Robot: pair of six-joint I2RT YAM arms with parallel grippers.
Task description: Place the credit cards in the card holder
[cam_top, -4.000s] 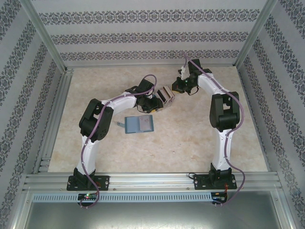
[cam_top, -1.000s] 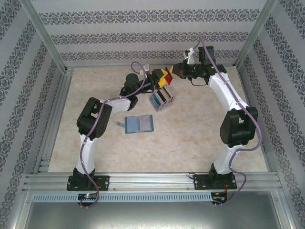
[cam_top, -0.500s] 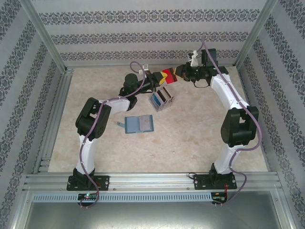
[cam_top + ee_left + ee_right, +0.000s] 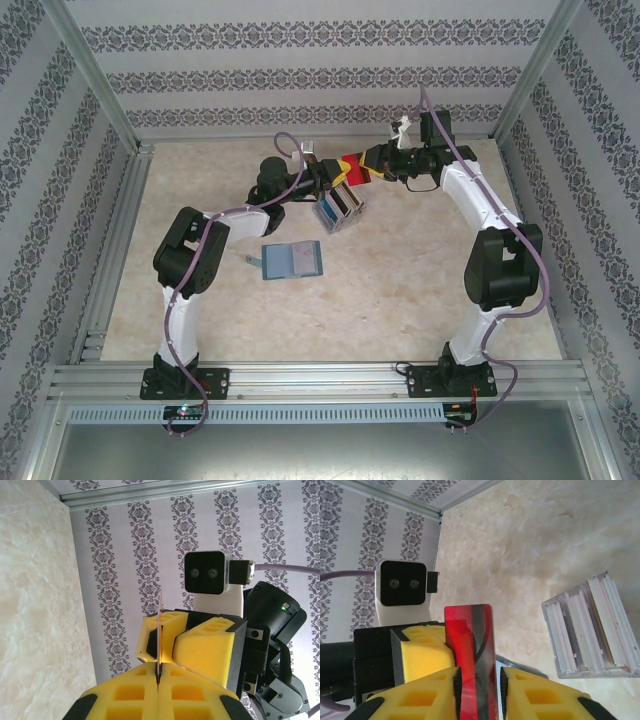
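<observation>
Red plastic credit card with a dark swirl (image 4: 470, 645) hangs in the air between my two arms, above the far middle of the pale marbled table (image 4: 400, 290). It sits just past a clear slotted plastic rack (image 4: 338, 208) that holds the other cards upright.

What has just changed is the grip. A second ago the left gripper (image 4: 158, 680) already held the card up in the air; its yellow foam fingers are pressed tight together on the card's near end. The left wrist view shows the card edge-on, pinched in the seam between them. Over the same second the right gripper (image 4: 477, 690), which had not been holding the card, has closed to a narrow gap. Its fingers sit close on either side of the card. I cannot tell whether they are pressing it or only flanking it.

I read this as a handover at its tipping point, with the card passing from left to right. The card holder I take to be the blue-grey open wallet (image 4: 290, 260), lying flat on the table well apart from the card, on the left arm's side. No card is going into it yet. My next concern is that the right fingers close firmly on the card before the left lets go.
</observation>
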